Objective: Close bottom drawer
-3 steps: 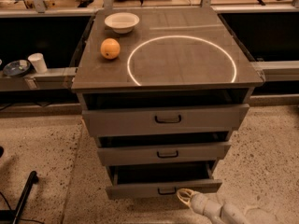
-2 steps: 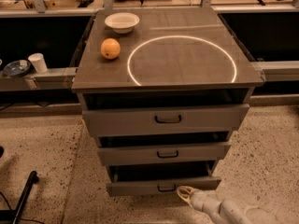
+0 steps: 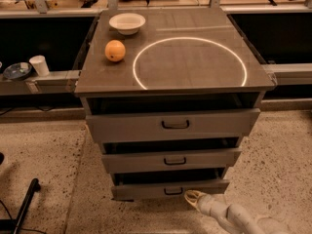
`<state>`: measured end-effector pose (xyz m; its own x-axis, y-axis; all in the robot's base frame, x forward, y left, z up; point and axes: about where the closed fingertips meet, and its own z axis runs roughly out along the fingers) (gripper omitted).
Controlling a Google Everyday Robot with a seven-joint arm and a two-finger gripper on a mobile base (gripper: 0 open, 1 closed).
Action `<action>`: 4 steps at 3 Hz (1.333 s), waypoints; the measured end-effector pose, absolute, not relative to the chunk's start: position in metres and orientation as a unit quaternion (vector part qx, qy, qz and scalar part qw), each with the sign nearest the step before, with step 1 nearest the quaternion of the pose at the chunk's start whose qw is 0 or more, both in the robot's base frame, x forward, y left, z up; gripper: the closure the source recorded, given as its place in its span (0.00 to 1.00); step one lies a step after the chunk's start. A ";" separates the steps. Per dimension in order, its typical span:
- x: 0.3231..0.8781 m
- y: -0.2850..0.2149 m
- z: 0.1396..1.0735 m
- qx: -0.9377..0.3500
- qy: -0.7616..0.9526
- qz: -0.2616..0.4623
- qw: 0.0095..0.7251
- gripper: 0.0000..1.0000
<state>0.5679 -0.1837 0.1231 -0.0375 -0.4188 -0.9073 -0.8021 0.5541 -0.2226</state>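
Note:
The bottom drawer (image 3: 168, 189) is the lowest and narrowest of three grey wood-grain drawers, with a small black bar handle (image 3: 173, 192). It stands pulled out a little, with a dark gap above its front. My gripper (image 3: 191, 197) comes in from the lower right on a white arm and sits just right of and below the handle, right at the drawer front. Whether it touches the front I cannot tell.
The mid-width drawer (image 3: 171, 160) and the widest drawer (image 3: 173, 124) above are also partly open. On the cabinet top sit an orange (image 3: 115, 50) and a white bowl (image 3: 127, 23). A white cup (image 3: 39, 65) stands on the left shelf. A black pole (image 3: 24, 204) lies on the floor at left.
The bottom drawer front has moved back toward the cabinet, with less of its tray showing. My gripper has followed it inward.

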 end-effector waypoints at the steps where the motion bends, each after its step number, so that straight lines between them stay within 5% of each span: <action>1: 0.578 -0.189 0.118 -0.429 0.707 0.183 0.532 0.76; 3: 0.576 -0.196 0.113 -0.419 0.710 0.197 0.530 0.31; 4: 0.575 -0.196 0.113 -0.419 0.710 0.199 0.530 0.00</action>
<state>0.5752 -0.1960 0.1132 -0.0867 -0.3837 -0.9194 -0.8051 0.5705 -0.1622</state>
